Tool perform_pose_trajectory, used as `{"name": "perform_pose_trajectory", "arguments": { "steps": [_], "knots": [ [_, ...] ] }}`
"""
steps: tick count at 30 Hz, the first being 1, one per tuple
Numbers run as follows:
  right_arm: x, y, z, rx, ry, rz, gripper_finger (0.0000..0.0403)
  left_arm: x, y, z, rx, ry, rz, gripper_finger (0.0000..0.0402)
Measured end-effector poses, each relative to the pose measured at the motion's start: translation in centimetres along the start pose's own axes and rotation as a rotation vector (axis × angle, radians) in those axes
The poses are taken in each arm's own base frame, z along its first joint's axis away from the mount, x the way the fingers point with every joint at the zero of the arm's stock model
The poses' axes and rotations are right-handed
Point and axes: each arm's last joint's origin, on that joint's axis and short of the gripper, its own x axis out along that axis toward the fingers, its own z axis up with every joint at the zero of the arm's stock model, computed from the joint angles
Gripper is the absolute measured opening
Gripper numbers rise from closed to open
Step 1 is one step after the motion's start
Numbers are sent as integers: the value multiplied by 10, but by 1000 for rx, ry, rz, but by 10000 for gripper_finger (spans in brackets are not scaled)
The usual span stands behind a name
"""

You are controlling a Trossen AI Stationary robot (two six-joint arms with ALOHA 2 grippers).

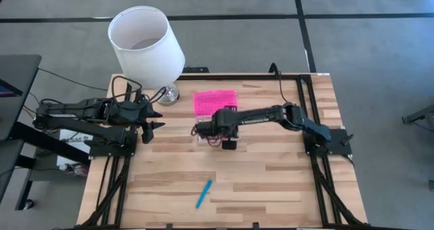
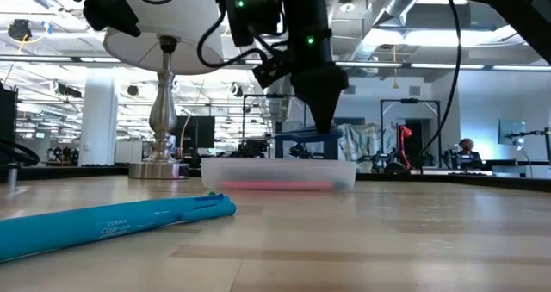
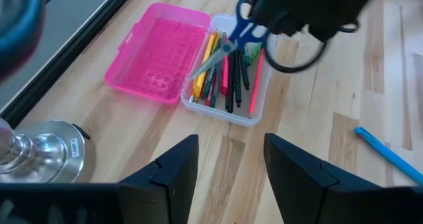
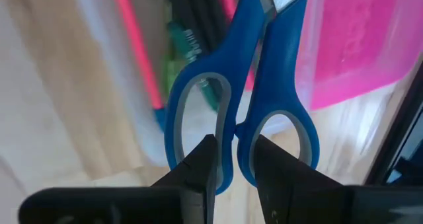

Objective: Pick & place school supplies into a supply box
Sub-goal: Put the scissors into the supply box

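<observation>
The right gripper (image 4: 231,159) pinches the scissors (image 4: 241,92) by the handles, right over the open box (image 3: 228,108); their blades slant across the pens, toward the lid side. One blue pen (image 1: 204,193) lies loose at 6 o'clock from the box. The left gripper (image 3: 228,164), jaws spread and empty, waits at 9 o'clock.

lid (image 3: 158,55): bright pink, gridded ribs
box (image 3: 246,112): clear plastic
scissors (image 4: 241,85): blue handles, grey inner loops, silver blades
pens in box (image 3: 221,72): yellow, green, pink, black
loose pen (image 1: 204,193): light blue
table (image 1: 271,182): pale wood planks
lampshade (image 1: 146,43): white
</observation>
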Motion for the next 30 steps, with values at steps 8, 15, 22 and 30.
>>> {"name": "perform_pose_trajectory", "arguments": {
  "steps": [8, 15, 22, 30],
  "knots": [
    [10, -29, 5, -34, -16, 66, 67, 0, 0, 0, -12, 0, 0, 167],
    [13, -19, 6, -88, -32, 96, 67, 0, 0, 0, -12, -2, 8, 167],
    [24, -7, 5, -98, -12, 98, 67, 0, 1, 0, -11, -7, 21, 167],
    [35, -10, 3, -38, 21, 97, 88, 0, 1, 0, -11, -9, 25, 167]
  ]
}}
